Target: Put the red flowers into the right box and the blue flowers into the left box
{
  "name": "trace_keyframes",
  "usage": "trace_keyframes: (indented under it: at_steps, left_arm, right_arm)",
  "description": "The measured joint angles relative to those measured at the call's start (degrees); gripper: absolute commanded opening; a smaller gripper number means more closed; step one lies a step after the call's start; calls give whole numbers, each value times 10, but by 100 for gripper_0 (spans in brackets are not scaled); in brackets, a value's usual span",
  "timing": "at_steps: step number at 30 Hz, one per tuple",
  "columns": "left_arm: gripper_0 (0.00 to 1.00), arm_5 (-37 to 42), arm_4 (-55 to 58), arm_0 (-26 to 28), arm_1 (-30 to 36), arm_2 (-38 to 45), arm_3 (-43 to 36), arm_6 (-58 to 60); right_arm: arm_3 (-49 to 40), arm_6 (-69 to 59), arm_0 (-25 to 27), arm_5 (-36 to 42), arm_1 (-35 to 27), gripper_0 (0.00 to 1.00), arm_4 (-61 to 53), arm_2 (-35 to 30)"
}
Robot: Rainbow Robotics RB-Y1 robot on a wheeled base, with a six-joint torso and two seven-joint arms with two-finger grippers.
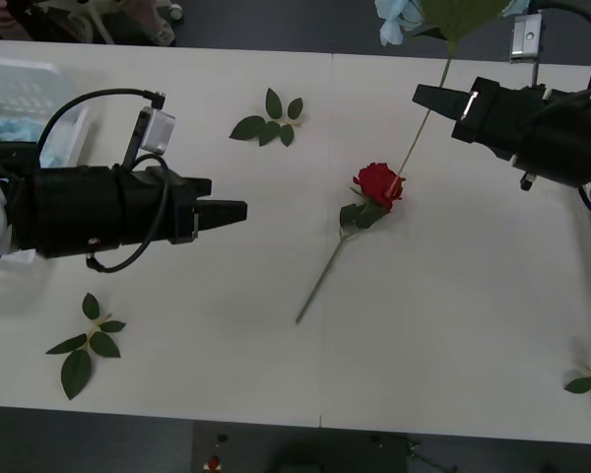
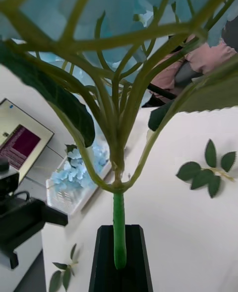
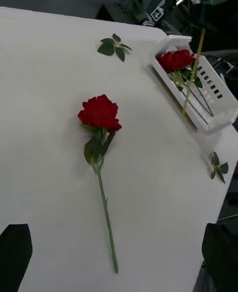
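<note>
My right gripper, far right above the table, is clenched on a blue flower's stem; its head shows at the far edge. My left gripper hangs released at the left. One rose lies between them. The left wrist view shows roses in the right box; the right wrist view shows blue flowers in the left box.
</note>
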Motion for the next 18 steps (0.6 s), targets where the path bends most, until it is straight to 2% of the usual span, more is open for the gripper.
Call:
trace_keyframes:
  at_steps: [3,7,13,18]
  left_arm:
    - [100,-1,23,45,-10,24,-24,-12]
    - [100,-1,38,44,-65,33,-12,-101]
    - [100,-8,44,-37,-167,31,63,-110]
    - [100,-46,36,-122,-190,-1,136,-110]
  right_arm:
    - [-2,0,0,-20,39,0,0,-2]
    - [-2,-1,0,-21,77,0,0,-14]
    - [-4,-2,0,-21,92,0,8,-17]
    - [-8,-4,0,-20,92,0,17,-17]
